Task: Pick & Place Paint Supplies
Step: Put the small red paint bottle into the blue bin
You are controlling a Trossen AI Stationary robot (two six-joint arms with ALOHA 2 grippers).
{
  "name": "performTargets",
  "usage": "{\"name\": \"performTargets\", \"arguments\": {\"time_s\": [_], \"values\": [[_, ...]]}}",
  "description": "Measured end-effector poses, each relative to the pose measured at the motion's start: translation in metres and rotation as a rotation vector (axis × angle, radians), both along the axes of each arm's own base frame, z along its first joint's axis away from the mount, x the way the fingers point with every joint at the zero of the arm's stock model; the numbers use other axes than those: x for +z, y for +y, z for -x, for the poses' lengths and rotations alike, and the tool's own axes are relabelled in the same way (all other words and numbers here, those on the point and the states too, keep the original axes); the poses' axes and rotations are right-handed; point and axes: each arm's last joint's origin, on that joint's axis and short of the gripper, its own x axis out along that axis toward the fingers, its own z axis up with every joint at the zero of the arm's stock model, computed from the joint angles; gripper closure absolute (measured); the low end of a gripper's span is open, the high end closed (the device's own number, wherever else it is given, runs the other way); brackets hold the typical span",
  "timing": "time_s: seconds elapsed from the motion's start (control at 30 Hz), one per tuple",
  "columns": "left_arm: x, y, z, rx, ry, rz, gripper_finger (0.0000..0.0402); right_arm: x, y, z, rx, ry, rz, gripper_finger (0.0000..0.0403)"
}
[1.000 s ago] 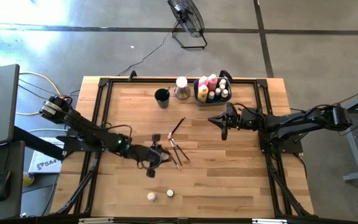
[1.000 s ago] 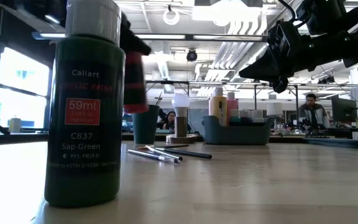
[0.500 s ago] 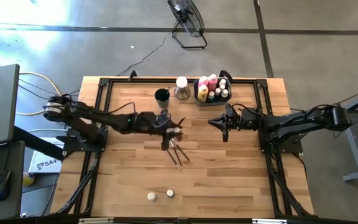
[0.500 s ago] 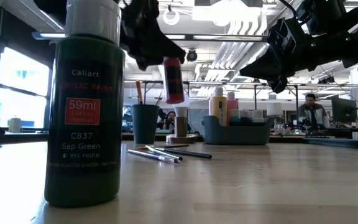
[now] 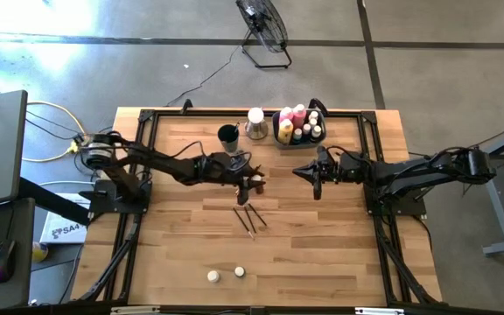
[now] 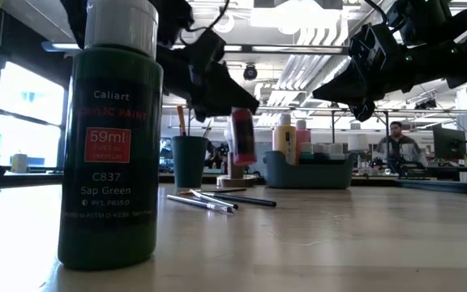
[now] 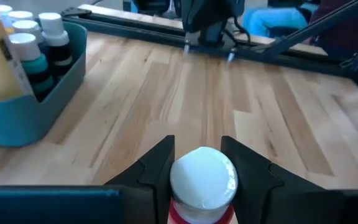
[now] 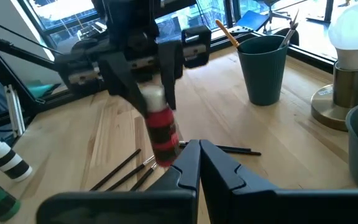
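Nearest the low camera, a dark green Sap Green paint bottle [image 6: 110, 134] with a white cap is seen standing upright on the wooden table [image 5: 322, 245]. From above, two small pale-capped pots [image 5: 225, 275] are found at the table's near edge, just beside each other; one of them may be that green bottle seen end-on, though this cannot be settled. Farther in, several thin dark-handled brushes [image 5: 248, 218] lie loose on the wood near the middle. Above them, a red paint bottle [image 6: 242, 136] with a white cap is held clear of the table, hanging cap-up and roughly upright, with the left gripper [image 7: 197, 163] clamped on its cap. To the right of it, and well apart, the right gripper [image 5: 314, 182] is held in the air with its fingers pressed together and nothing between them. Toward the far edge, a dark teal cup [image 5: 227, 136] with a brush handle in it is placed beside a lamp with a white bulb [image 5: 255, 122], and next to that a grey-blue bin [image 7: 30, 112] is filled with yellow, pink and teal bottles standing upright. Beyond the table, a person [image 6: 396, 146] is seen at a desk.
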Motion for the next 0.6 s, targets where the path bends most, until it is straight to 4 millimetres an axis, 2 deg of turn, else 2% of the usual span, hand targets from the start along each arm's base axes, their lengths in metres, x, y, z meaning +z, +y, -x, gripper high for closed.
{"name": "performTargets", "arguments": {"time_s": [0.3,0.47,0.6], "values": [[-0.006,0.004,-0.038,0.016,0.026,-0.072,0.0284,0.000,0.000,0.000,0.000,0.005,-0.001,0.0400],[-0.004,0.010,-0.047,0.077,0.074,-0.130,0.0281,-0.001,0.000,0.000,0.000,0.014,-0.002,0.0400],[-0.004,0.020,-0.047,0.102,0.072,-0.124,0.0280,-0.003,0.000,0.001,0.000,0.036,-0.005,0.0400]]}}
